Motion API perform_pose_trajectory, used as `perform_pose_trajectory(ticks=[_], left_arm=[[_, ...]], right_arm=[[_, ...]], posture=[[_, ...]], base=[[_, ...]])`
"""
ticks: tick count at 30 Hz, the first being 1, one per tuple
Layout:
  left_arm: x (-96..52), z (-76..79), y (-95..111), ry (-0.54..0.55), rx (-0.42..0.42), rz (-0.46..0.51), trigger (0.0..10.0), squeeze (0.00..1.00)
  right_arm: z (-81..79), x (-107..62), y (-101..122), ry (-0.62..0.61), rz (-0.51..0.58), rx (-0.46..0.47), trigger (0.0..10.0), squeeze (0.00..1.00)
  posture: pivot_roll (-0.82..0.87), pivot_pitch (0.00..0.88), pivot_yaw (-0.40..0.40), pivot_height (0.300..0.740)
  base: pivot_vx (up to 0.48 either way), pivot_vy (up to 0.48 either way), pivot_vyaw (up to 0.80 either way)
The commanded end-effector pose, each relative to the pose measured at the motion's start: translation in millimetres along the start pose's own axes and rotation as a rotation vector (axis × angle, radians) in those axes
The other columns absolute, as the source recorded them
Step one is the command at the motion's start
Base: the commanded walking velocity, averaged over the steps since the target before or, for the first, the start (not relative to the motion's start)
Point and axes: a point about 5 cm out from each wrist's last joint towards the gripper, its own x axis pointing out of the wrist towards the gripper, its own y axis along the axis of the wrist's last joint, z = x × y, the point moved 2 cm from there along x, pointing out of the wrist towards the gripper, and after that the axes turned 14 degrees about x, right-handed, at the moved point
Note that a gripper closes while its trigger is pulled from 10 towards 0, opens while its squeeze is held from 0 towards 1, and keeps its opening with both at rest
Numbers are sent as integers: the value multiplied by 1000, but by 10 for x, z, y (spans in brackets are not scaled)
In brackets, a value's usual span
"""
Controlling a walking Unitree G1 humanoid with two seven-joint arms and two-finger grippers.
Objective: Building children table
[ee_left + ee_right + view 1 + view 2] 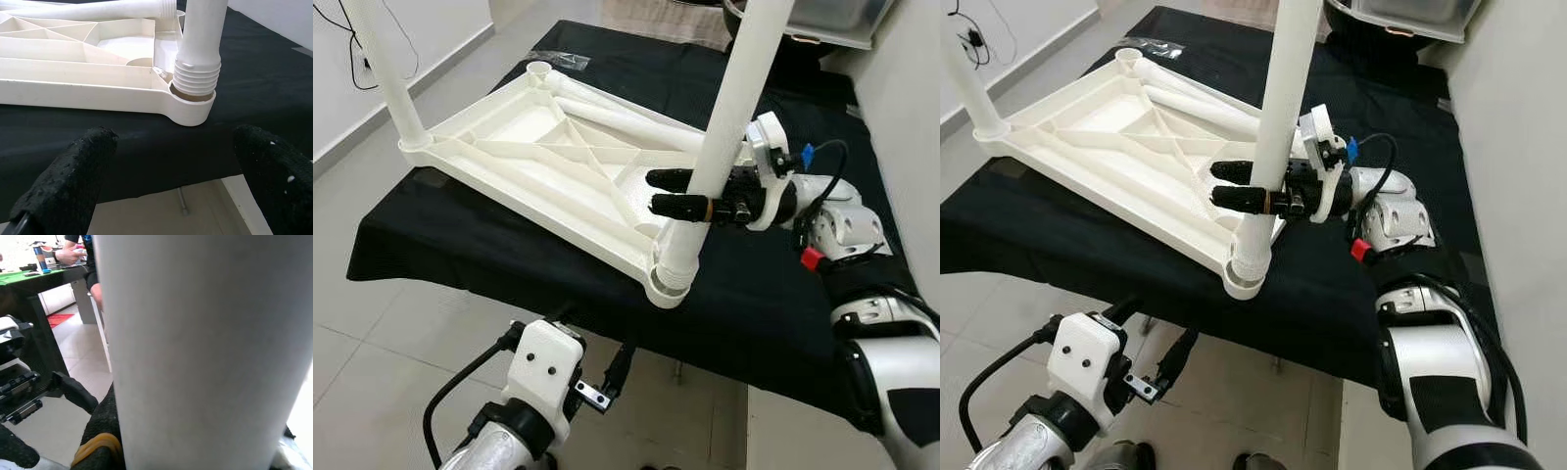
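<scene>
A white plastic table top (538,147) lies upside down on a black cloth-covered surface (773,304). At its near corner socket (190,105) a white leg (734,108) stands upright, its threaded end (196,81) partly in with several threads showing. My right gripper (1217,182) is shut on this leg a little above the socket, one finger on each side. A second leg (391,78) stands in the far left corner. A loose leg (617,117) lies across the table top. My left gripper (173,134) hangs open just off the surface's front edge, facing the near socket.
A grey bin (832,20) stands at the back right and a white wall (911,108) runs along the right. Tiled floor (372,392) lies in front and to the left. A person (80,254) sits at a dark table in the right wrist view.
</scene>
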Motion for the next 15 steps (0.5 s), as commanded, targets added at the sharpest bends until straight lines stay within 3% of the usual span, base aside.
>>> perform_pose_trajectory(ticks=[1,15], left_arm=[[-33,9,0,-5,10,-10,10000,0],[-79,-9,-1,-2,23,-23,10000,0]], right_arm=[[-36,12,-99,46,-27,25,10000,0],[-56,223,-162,113,-10,14,10000,0]], posture=[[138,223,-102,740],[160,235,-103,740]], base=[[0,0,0],[0,0,0]])
